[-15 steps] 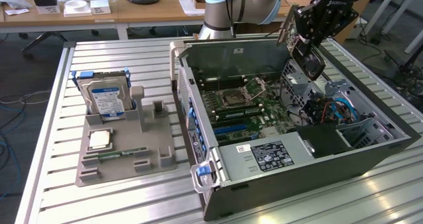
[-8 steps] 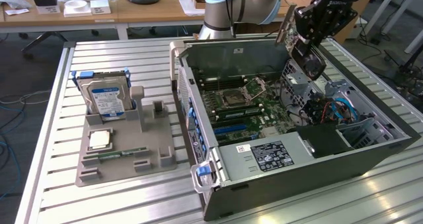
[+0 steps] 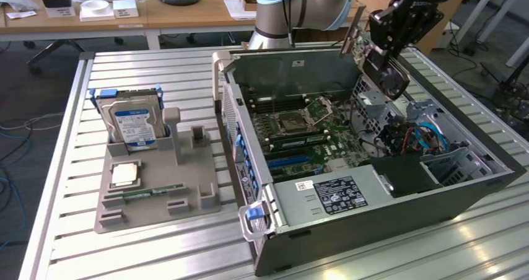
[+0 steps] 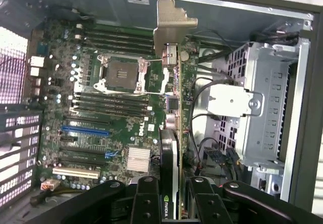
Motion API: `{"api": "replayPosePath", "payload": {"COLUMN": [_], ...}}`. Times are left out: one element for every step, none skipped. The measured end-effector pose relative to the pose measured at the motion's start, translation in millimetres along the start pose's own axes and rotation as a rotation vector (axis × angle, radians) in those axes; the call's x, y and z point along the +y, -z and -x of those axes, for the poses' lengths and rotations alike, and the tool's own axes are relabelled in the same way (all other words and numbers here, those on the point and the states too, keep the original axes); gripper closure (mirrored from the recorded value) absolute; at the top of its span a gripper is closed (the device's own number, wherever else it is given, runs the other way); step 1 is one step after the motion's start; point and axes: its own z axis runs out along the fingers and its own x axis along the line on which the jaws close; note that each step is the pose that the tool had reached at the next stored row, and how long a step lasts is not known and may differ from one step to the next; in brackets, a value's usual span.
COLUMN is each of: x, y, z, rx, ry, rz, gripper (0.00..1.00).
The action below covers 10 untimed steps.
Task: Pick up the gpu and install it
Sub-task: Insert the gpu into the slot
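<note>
The pick-up is done and the install is not. The gpu [image 3: 387,72] is off the worktop [image 3: 148,75] and hangs in the air above the open computer case [image 3: 388,215], over the corner of the case at the exterior view's upper right. The tool [image 3: 388,48] is clamped on it: in the wrist view the black fingers [image 4: 146,204] sit on either side of the card's near end, with the green board edge and black cooler running away between them. The card's silver end bracket [image 4: 169,24] is at the end farthest from the tool.

Below it the motherboard [image 3: 306,131] lies exposed, and its blue expansion slot [image 4: 86,131] is bare, well off to one side of the card's edge. As far as I can judge, the card is clear of the board and of any slot, so lining it up and seating it is all left to do.

On the grey parts fixture [image 3: 157,199] beside the case, the hard drive [image 3: 132,122] stands upright and the RAM stick [image 3: 153,193] lies in its groove, both untouched.

The arm [image 3: 289,7] rises from behind the case and reaches across toward the exterior view's right. Its wrist is bent so the tool points almost straight down into the chassis, and the card hangs about plumb with it.
</note>
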Motion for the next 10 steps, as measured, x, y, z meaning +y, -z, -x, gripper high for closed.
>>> {"api": "replayPosePath", "payload": {"x": [0.0,0.0,0.1,0.1,0.1,0.1,0.1,0.1,0.1,0.1], "y": [0.0,0.0,-0.1,-0.2,-0.2,-0.3,-0.3,-0.3,-0.3,-0.4], "z": [-0.3,-0.4,-0.5,-0.6,-0.8,-0.9,-1.0,-1.0,-1.1,-1.2], "rx": [0.0009,0.0018,0.0026,0.0035,0.0044,0.0051,0.0058,0.0067,0.0073,0.0079], "ry": [0.013,0.025,0.038,0.052,0.064,0.075,0.086,0.098,0.108,0.116], "rz": [0.0002,0.0004,0.0007,0.0011,0.0013,0.0015,0.0016,0.0019,0.0021,0.0023], "gripper": [0.73,0.73,0.73,0.73,0.73,0.73,0.73,0.73,0.73,0.73]}}
